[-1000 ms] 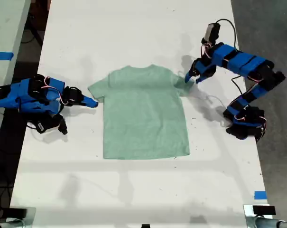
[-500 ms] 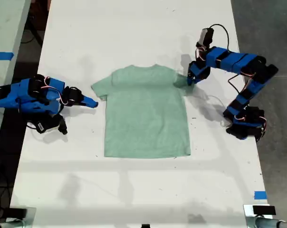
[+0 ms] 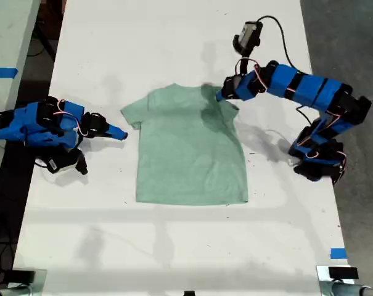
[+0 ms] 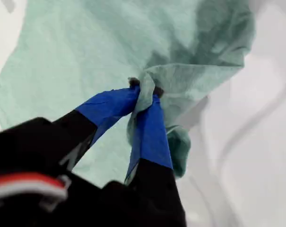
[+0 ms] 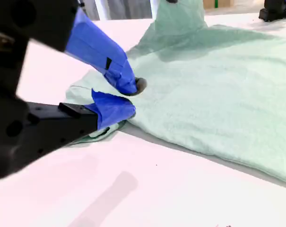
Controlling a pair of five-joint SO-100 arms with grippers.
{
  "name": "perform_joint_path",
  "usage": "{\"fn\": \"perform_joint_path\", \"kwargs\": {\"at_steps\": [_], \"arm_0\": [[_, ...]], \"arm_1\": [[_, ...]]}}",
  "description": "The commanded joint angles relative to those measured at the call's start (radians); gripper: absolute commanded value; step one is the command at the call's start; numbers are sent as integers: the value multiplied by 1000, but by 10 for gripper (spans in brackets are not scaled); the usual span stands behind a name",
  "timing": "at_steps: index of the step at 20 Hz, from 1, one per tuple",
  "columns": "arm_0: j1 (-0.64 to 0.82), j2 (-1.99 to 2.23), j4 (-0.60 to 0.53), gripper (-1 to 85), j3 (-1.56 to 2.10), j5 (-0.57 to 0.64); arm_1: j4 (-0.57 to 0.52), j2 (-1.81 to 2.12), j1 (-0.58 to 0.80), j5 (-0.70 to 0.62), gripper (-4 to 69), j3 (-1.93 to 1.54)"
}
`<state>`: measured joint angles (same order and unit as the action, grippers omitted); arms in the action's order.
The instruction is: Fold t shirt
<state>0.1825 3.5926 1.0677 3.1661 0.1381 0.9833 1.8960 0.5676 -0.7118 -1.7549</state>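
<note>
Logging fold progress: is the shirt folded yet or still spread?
Mostly spread. The shirt lies flat on the table; only one sleeve is lifted, pinched in my first gripper.

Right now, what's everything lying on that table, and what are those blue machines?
T-shirt: one, pale mint green, middle of the table, one sleeve lifted and folded inward.
Tables: two, the white one and another pale one at the exterior view's left edge.
Tape: two blue pieces, one at each side edge of the exterior view.
My first gripper: blue pincer on the arm at the exterior view's right, shut on that sleeve.
My second gripper: blue pincer on the arm at the exterior view's left, shut and empty at the other sleeve.
</note>
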Motion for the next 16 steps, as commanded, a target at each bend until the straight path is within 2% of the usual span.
{"fn": "perform_joint_path", "kwargs": {"at_steps": [1,4,5,6,7,10,12,13,14,16], "arm_0": [[-3,9,2,38,-3,-17],[-3,9,2,38,-3,-17],[-3,9,2,38,-3,-17],[-3,9,2,38,-3,-17],[-3,9,2,38,-3,-17],[-3,9,2,38,-3,-17],[-3,9,2,38,-3,-17],[-3,9,2,38,-3,-17],[-3,9,2,38,-3,-17],[-3,9,2,38,-3,-17]], "arm_1": [[-166,-69,-100,-12,15,54],[-262,-238,-175,-20,34,92],[-244,-305,-193,-29,143,146],[-192,-357,-199,-29,249,210],[-132,-380,-198,-29,298,264],[52,-288,-167,-35,343,359],[202,-172,-130,-43,300,407],[268,-87,-110,-26,114,397],[322,14,-97,-2,1,356],[376,278,-95,37,1,183]]}}
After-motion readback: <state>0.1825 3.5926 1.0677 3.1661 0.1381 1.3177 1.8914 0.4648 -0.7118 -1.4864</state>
